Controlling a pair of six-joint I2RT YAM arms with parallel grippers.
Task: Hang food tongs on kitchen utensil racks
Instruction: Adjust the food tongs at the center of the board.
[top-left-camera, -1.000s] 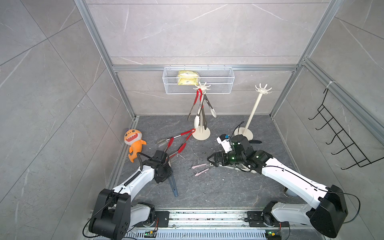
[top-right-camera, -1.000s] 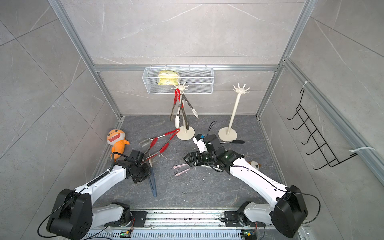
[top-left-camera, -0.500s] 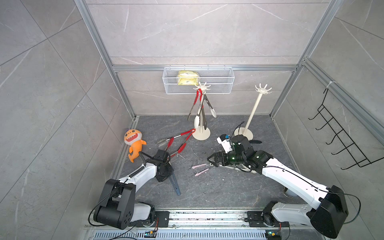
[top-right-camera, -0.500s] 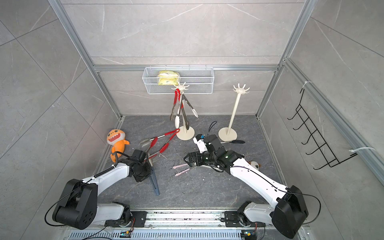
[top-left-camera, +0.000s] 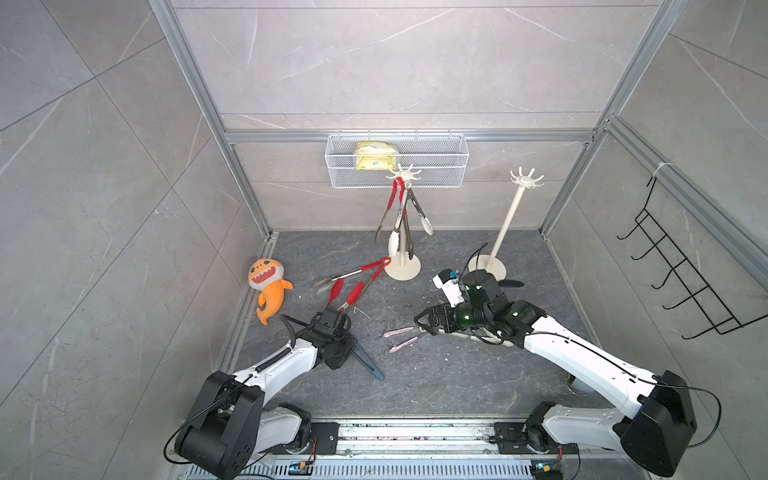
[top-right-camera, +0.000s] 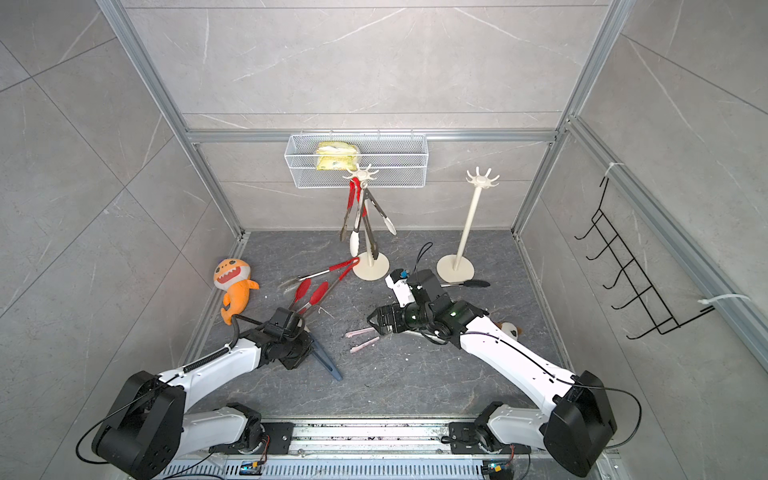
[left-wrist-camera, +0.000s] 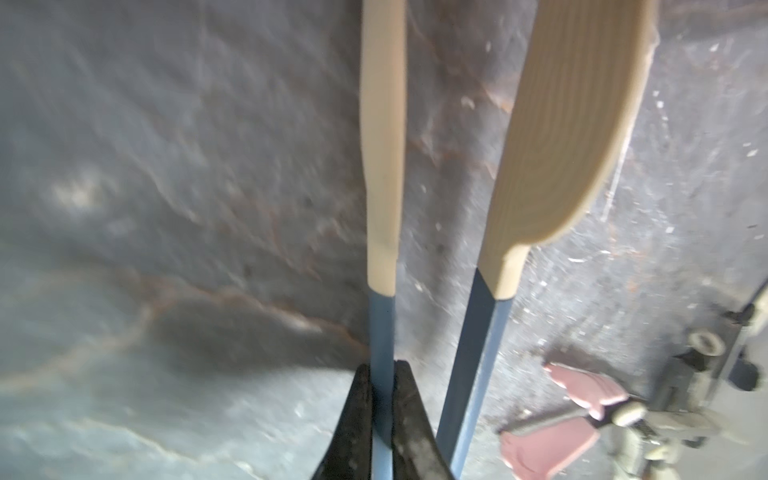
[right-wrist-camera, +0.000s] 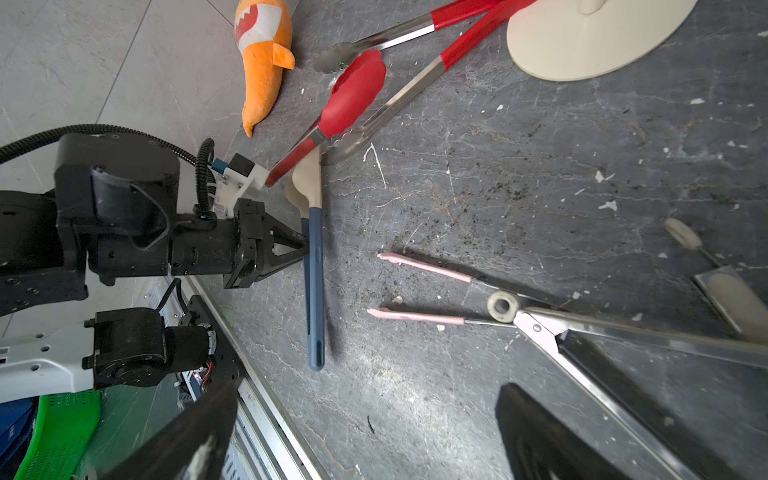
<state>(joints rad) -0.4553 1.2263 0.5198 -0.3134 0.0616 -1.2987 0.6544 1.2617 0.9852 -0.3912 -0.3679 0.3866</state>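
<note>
Blue tongs (right-wrist-camera: 314, 291), clamped in left end effector (left-wrist-camera: 382, 374)

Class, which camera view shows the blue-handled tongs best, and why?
The right wrist view: the blue-handled tongs lie there nearly full length, the left hand pinching them. The left wrist view shows only their two arms close up; both top views show only the handle end.

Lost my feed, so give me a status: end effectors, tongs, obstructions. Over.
Left end effector shut on blue tongs. Right end effector open at pink-tipped tongs. One rack bare. Red tongs lie against blue tongs' tips.
</note>
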